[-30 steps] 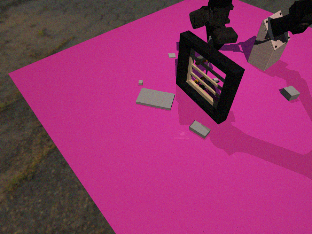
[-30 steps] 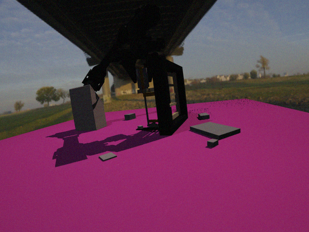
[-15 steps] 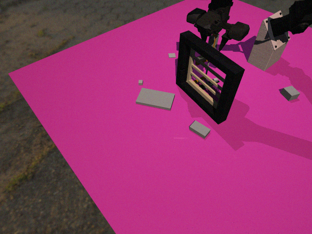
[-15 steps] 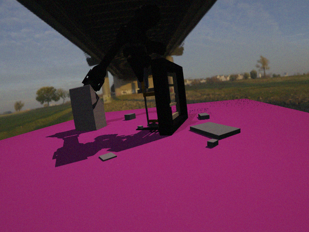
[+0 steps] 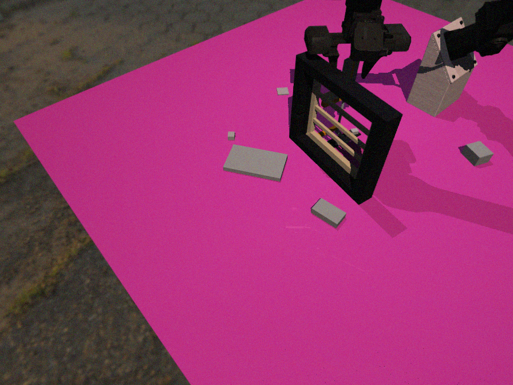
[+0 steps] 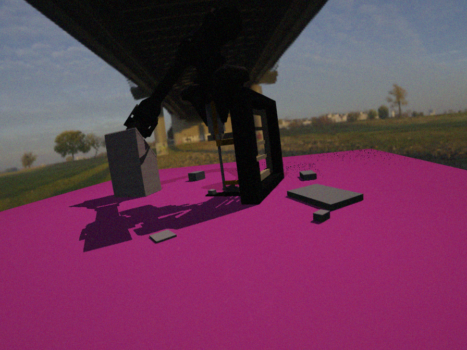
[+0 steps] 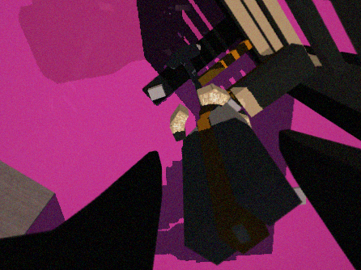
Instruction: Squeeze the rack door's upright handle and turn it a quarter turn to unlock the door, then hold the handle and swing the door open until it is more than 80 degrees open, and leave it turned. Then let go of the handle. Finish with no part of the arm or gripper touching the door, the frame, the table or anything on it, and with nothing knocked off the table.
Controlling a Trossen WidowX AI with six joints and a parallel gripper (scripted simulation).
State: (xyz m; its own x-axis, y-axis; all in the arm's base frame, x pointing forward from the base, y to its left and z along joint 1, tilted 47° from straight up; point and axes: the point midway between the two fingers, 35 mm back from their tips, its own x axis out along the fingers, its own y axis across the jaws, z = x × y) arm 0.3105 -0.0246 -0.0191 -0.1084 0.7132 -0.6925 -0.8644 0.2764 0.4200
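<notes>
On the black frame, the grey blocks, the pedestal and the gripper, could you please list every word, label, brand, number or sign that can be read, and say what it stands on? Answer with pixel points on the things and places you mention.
None: no readable text shows on the black frame [image 5: 386,145] [image 6: 247,151], the grey blocks, the pedestal [image 5: 430,80] [image 6: 126,166] or the gripper [image 7: 218,149].
The wall markings under the bridge [image 6: 186,3] are too small and blurred to read.
</notes>
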